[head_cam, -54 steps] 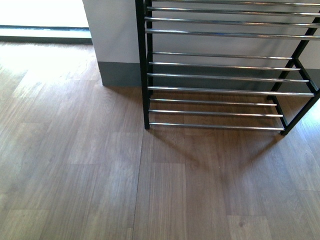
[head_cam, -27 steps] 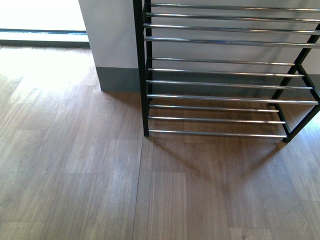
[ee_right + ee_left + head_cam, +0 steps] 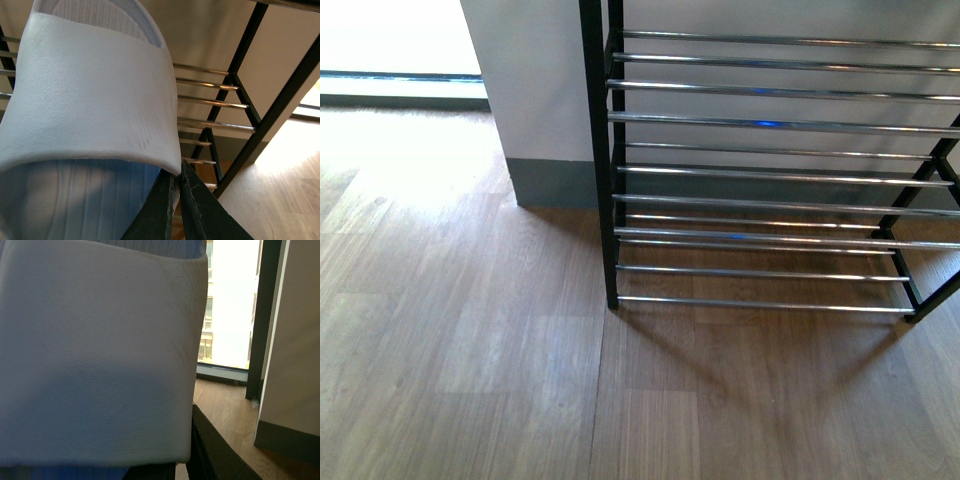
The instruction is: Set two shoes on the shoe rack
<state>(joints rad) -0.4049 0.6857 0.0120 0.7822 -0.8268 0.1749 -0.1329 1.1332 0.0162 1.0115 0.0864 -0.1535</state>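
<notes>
Item: pale blue rubber slide [image 3: 95, 100], carried off the floor by the right gripper [image 3: 177, 200]. The jaws were pressed together on the side edge of its strap.
Long axis: ran away from the wrist toward the chrome bars of the shoe rack [image 3: 210, 102], which stood close behind it.
Second slide [image 3: 100, 355]: filled the left wrist view. The left gripper [image 3: 200, 450] showed only as dark fingers at the strap's edge, so its grip could not be told. Behind it were a window [image 3: 227, 300] and a wall corner [image 3: 295, 365], but no rack.
Rack: stood right of centre in the front view, with every visible tier bare.
Judgement: the right arm was nearer, and the rack lay straight ahead of its slide.
</notes>
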